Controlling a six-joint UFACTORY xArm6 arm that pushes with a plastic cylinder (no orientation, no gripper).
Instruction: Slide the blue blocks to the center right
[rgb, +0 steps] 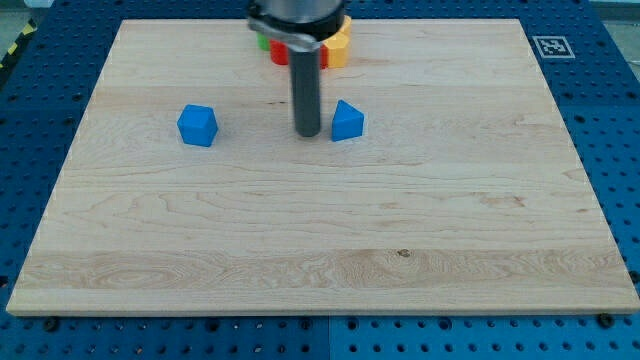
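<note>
While my tip (308, 133) sits beside blue triangular block (347, 121) | no claw | wooden board (320, 240) | blue pegboard (40, 110)

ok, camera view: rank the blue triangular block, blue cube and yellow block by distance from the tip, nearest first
Measured from my tip:
1. Blue triangular block, just to the tip's right in the view.
2. Yellow block, toward the view's top, partly hidden behind the arm.
3. Blue cube, off to the view's left.
</note>
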